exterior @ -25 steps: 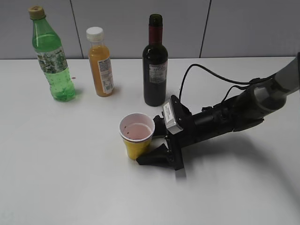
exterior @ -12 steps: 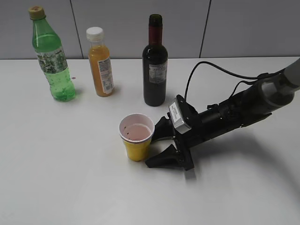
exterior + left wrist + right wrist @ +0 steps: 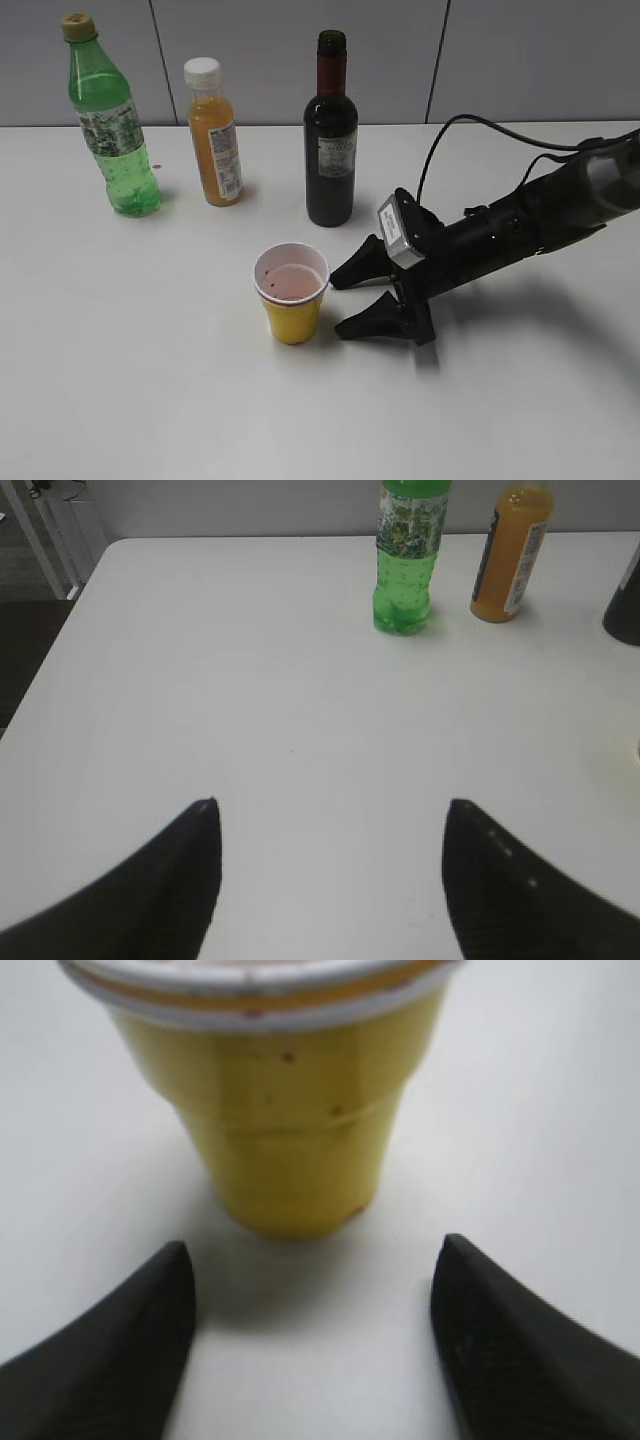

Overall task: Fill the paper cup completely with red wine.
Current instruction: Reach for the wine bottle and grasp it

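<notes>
The yellow paper cup (image 3: 292,292) stands upright on the white table; its white inside looks pinkish, with little or no liquid showing. It fills the top of the right wrist view (image 3: 275,1110). The dark red wine bottle (image 3: 331,140) with maroon neck foil stands behind the cup, uncapped; its edge shows in the left wrist view (image 3: 625,605). My right gripper (image 3: 345,300) lies low on the table just right of the cup, open and empty, apart from it (image 3: 310,1260). My left gripper (image 3: 330,815) is open and empty over bare table.
A green soda bottle (image 3: 108,120) stands at the back left and an orange juice bottle (image 3: 214,135) with white cap beside it; both show in the left wrist view (image 3: 405,560) (image 3: 510,550). The table's left edge (image 3: 60,630) shows there. A black cable (image 3: 470,125) arches over the right arm.
My right gripper has drawn back to the right, away from the cup, which it had its jaws around a second ago. The cup and bottles have stayed put.
</notes>
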Available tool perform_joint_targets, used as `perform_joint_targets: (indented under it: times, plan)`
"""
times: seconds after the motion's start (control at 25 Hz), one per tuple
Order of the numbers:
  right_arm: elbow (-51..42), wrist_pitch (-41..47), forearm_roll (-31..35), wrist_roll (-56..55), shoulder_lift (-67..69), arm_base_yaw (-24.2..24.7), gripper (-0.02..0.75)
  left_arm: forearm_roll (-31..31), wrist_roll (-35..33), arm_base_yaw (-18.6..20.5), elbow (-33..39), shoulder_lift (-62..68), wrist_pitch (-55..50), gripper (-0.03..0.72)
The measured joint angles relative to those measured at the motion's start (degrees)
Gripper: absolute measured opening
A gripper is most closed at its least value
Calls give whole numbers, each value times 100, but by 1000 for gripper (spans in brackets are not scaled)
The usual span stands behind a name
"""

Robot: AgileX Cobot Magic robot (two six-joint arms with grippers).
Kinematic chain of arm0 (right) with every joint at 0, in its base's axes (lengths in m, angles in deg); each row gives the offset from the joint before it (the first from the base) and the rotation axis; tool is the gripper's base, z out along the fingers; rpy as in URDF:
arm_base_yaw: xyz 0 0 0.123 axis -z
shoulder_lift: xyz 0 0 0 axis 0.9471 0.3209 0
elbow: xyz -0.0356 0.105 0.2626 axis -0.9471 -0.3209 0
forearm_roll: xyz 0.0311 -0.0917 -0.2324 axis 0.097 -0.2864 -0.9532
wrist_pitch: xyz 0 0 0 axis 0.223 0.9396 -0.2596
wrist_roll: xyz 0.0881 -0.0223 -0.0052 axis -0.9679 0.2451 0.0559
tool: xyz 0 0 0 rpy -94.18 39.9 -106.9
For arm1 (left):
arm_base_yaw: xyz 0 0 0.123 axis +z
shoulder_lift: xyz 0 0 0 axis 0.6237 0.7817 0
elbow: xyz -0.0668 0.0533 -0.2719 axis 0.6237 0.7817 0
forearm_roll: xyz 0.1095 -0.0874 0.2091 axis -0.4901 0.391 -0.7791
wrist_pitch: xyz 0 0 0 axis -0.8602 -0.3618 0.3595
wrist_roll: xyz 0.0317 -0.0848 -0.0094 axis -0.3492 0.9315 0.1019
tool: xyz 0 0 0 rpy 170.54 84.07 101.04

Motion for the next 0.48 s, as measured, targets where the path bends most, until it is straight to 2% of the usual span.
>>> perform_joint_targets:
  times: [0.24,0.48]
  plan:
    - [-12,362,-158,-94,-294,160,562,0,0,0,0,0,0,519]
    - [-22,237,-192,-137,-365,166,562,0,0,0,0,0,0,519]
